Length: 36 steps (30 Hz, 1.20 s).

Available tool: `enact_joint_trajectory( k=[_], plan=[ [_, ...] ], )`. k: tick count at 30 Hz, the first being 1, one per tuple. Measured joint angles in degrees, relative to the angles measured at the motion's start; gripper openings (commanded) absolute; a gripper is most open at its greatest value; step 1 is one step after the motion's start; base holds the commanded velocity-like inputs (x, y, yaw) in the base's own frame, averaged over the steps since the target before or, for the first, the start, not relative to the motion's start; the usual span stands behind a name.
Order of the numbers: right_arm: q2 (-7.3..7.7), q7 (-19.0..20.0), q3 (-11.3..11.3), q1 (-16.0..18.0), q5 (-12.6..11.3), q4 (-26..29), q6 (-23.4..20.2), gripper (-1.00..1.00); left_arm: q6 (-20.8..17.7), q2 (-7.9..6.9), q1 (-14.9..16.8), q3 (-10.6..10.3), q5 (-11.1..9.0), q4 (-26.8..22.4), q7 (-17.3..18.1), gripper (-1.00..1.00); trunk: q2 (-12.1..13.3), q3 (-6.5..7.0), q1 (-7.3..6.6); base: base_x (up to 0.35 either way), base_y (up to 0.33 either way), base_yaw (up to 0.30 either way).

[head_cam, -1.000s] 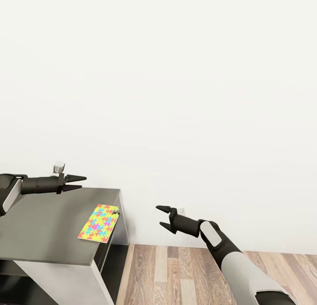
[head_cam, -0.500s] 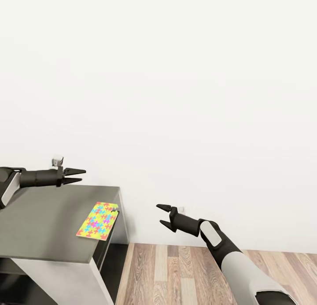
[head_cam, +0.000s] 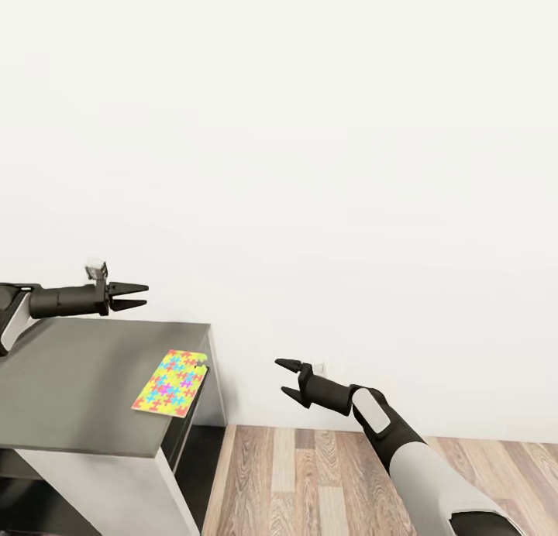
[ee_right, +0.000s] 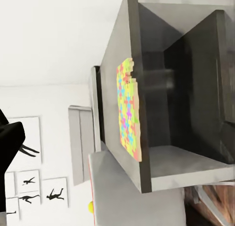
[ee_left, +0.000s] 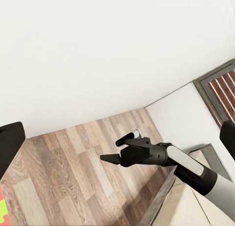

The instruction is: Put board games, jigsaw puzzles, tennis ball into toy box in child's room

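One jigsaw puzzle [head_cam: 170,383] lies flat on a low dark grey-topped cabinet [head_cam: 70,389], its far corner at the cabinet's right edge. In the right wrist view the same jigsaw puzzle [ee_right: 128,108] shows on the cabinet top. My left gripper [head_cam: 133,296] hovers open and empty above the cabinet's back edge, up and left of the puzzle. Out over the floor to the right of the cabinet, my right gripper [head_cam: 288,377] is open and holds nothing; this right gripper [ee_left: 113,150] also appears in the left wrist view. What looks like the tennis ball [ee_right: 90,206] peeks beside a pale surface.
A plain white wall [head_cam: 310,172] stands straight ahead. Wood-plank floor [head_cam: 325,482] runs right of the cabinet. The cabinet has an open dark shelf space [ee_right: 196,89] under its top. Black athlete-silhouette pictures [ee_right: 29,182] hang on a wall.
My left gripper has risen higher above the cabinet top. The whole view has shifted slightly. The puzzle and my right arm keep their places.
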<state>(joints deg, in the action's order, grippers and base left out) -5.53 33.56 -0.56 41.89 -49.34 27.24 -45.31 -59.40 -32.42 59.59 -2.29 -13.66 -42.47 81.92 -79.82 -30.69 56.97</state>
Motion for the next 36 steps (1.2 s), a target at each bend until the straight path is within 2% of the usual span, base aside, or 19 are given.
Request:
enact_joint_trajectory(
  k=[24,31,36],
  plan=[
    [0.0,0.0,-0.1,0.0,0.0,0.0,0.1,1.0,0.0,-0.17,0.6,-0.1,-0.1,-1.1,0.5,1.0,-9.6,-4.31,5.27,0.0,0.0,0.0],
    [0.0,0.1,-0.1,0.0,0.0,0.0,0.1,1.0,0.0,-0.21,0.9,-0.1,-0.1,-1.6,0.6,1.0,-9.6,-4.32,5.28,0.0,0.0,0.0],
    [0.01,0.2,0.0,0.0,0.0,0.0,0.1,1.0,0.0,-0.32,0.9,-0.2,-0.1,-1.9,3.0,1.0,-9.6,-4.32,5.28,0.0,0.0,0.0]
  ],
)
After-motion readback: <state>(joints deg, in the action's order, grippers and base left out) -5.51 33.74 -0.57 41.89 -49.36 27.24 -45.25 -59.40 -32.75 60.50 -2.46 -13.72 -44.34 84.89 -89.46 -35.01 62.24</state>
